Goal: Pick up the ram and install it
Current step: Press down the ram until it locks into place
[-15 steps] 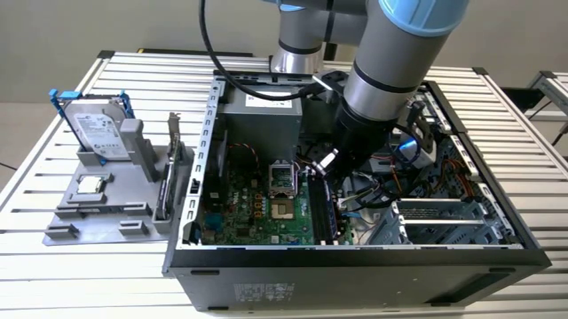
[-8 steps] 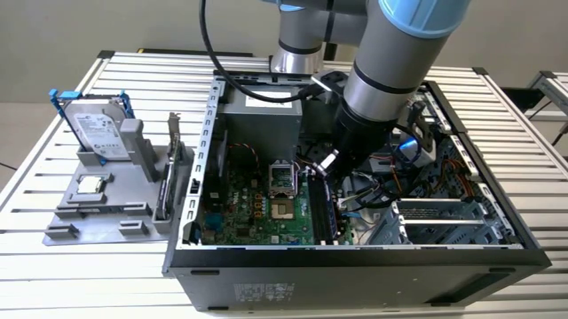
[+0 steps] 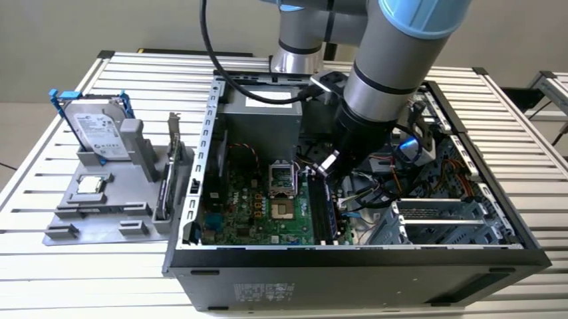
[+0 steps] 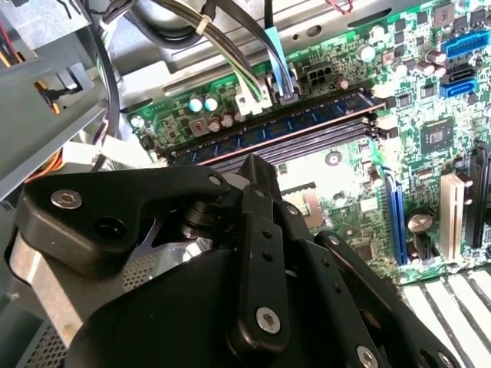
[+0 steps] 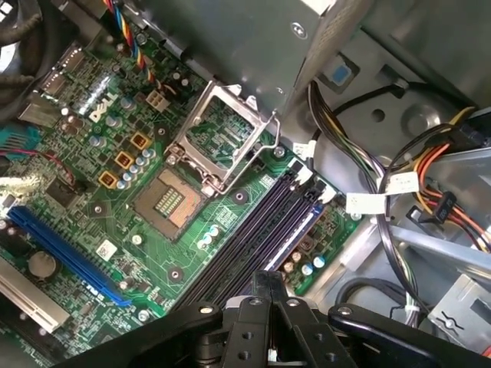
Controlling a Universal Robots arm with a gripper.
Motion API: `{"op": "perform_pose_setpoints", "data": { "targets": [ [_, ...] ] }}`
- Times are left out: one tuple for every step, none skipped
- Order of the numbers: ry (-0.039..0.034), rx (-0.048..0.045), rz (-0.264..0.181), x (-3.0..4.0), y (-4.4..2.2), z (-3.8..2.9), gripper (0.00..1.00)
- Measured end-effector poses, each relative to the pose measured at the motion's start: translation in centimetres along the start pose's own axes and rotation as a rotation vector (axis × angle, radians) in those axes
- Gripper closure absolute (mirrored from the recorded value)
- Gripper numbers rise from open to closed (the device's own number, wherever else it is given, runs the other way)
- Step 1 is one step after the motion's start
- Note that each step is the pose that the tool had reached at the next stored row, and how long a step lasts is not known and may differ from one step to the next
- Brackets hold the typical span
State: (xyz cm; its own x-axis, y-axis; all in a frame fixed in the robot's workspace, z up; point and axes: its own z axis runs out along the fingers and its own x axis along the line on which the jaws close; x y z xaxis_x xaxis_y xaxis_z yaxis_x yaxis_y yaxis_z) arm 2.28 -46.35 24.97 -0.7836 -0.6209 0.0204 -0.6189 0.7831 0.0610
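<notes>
Inside the open computer case (image 3: 355, 256), the gripper (image 3: 326, 171) hangs at the end of the arm, low over the memory slots (image 5: 253, 230) of the motherboard (image 3: 257, 212). In both wrist views its fingers (image 5: 268, 277) appear pressed together with nothing clamped between them, their tips just above the slot bank.

The ram (image 4: 284, 125) is not in the gripper's grasp. It stands on edge in the slot farthest from the processor socket (image 5: 170, 201), its row of dark chips facing the camera in the second wrist view. In the exterior view it shows as a dark stick (image 3: 321, 209) running away from the gripper toward the near wall of the case.

Judged from this, picking up is done and the installing step is in hand: the stick is in its slot, and the closed fingers are placed to bear on its upper edge. Whether it is fully home cannot be told; the end latches are too small to read. Finishing the seat would call for a straight, even push down, kept clear of the cable bundle (image 4: 276, 54) just beside the slots.

Outside the case, toward the exterior view's left, a grey parts tray (image 3: 106, 199) on the slatted table (image 3: 53, 266) carries a hard drive (image 3: 96, 126) standing upright.
</notes>
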Motion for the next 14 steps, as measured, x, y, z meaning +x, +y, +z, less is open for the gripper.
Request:
{"op": "perform_pose_setpoints", "data": {
  "targets": [
    [-0.0004, -0.0007, -0.004, 0.00, 0.00, 0.01, 1.00],
    [-0.0008, -0.0015, -0.007, 0.00, 0.00, 0.01, 1.00],
    [-0.0012, -0.0023, -0.011, 0.00, 0.00, 0.02, 1.00],
    [-0.0015, -0.0030, -0.015, 0.00, 0.00, 0.03, 1.00],
    [-0.0020, -0.0037, -0.019, 0.00, 0.00, 0.03, 1.00],
    [-0.0023, -0.0043, -0.023, 0.00, 0.00, 0.04, 1.00],
    [-0.0026, -0.0049, -0.026, 0.00, 0.00, 0.05, 1.00],
    [-0.0027, -0.0054, -0.030, 0.00, 0.00, 0.05, 1.00],
    [-0.0029, -0.0058, -0.034, 0.00, 0.00, 0.06, 1.00],
    [-0.0032, -0.0063, -0.038, 0.00, 0.00, 0.07, 1.00],
    [-0.0033, -0.0068, -0.042, 0.00, 0.00, 0.07, 1.00],
    [-0.0034, -0.0071, -0.046, 0.00, 0.00, 0.07, 1.00],
    [-0.0036, -0.0076, -0.049, 0.00, 0.00, 0.08, 1.00],
    [-0.0037, -0.0080, -0.053, 0.00, -0.01, 0.08, 1.00]
  ]
}}
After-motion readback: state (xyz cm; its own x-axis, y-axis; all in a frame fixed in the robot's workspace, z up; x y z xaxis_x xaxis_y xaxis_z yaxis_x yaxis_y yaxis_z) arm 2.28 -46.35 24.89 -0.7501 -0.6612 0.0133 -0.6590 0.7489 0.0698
